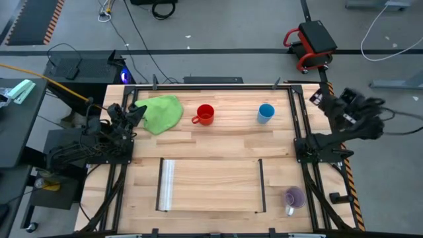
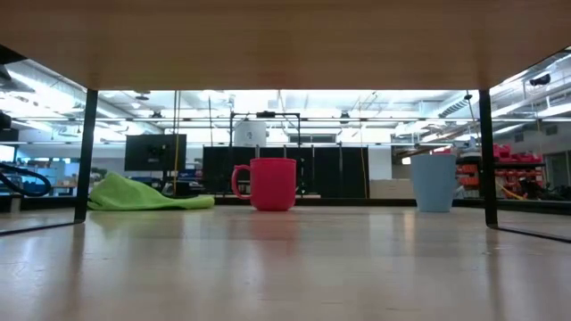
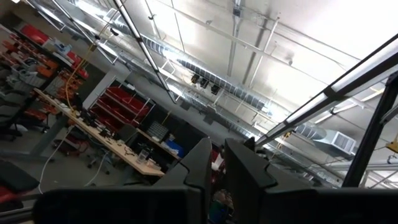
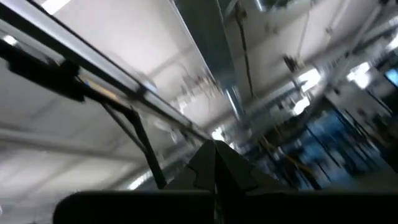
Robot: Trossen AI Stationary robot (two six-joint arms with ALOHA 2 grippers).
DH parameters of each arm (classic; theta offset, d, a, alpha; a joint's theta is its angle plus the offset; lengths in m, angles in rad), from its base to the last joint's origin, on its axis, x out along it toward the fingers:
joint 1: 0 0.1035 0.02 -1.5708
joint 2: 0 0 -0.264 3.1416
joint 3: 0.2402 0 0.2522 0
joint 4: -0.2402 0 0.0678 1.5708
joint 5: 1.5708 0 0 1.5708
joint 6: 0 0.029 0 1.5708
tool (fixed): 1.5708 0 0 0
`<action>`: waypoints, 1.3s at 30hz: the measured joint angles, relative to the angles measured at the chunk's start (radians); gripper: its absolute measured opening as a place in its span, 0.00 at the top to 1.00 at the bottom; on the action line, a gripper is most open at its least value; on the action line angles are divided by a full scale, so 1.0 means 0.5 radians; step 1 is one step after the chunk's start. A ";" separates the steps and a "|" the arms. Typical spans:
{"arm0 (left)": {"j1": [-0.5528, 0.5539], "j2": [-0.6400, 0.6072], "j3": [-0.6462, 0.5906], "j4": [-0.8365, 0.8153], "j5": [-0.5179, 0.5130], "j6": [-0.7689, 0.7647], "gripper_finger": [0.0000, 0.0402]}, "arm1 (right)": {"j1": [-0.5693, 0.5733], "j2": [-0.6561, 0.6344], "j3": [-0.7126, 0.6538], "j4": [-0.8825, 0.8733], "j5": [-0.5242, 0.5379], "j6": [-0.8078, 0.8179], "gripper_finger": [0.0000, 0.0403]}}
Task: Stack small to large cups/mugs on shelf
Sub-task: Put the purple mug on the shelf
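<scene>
The red mug (image 1: 205,114) (image 2: 272,184) and the handleless light-blue cup (image 1: 266,112) (image 2: 435,182) stand upright on the tabletop toward its far edge. The purple mug (image 1: 294,197) stands by the near right corner, next to the shelf's dark bar. The shelf (image 1: 211,185) stands at the near middle; in the low view its underside (image 2: 285,36) spans overhead. My left gripper (image 1: 137,109) (image 3: 217,171) is raised at the left edge, slightly open and empty. My right gripper (image 1: 322,98) (image 4: 214,163) is raised at the right edge, shut and empty.
A green cloth (image 1: 160,112) (image 2: 143,194) lies crumpled at the far left, beside my left gripper. The shelf's thin dark legs (image 2: 85,156) (image 2: 487,156) stand on the table. Bare tabletop (image 1: 231,142) lies between the shelf and the cups.
</scene>
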 joint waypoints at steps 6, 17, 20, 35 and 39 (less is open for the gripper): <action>0.000 0.000 0.000 -0.003 0.001 -0.001 0.86 | 0.000 0.439 0.785 -1.203 -0.008 0.532 0.98; 0.000 0.000 -0.001 -0.004 0.001 -0.096 0.87 | 0.000 1.331 1.754 -3.507 -0.259 1.493 0.98; 0.000 0.000 -0.001 -0.006 0.007 -0.133 0.86 | 0.027 1.444 1.742 -3.518 -0.392 1.480 0.98; 0.000 0.000 -0.001 -0.028 0.008 -0.153 0.87 | 0.962 1.738 1.723 -3.556 -0.205 2.296 0.98; 0.000 0.000 -0.002 -0.035 0.008 -0.153 0.86 | 1.253 1.868 1.723 -3.555 -0.197 2.601 0.98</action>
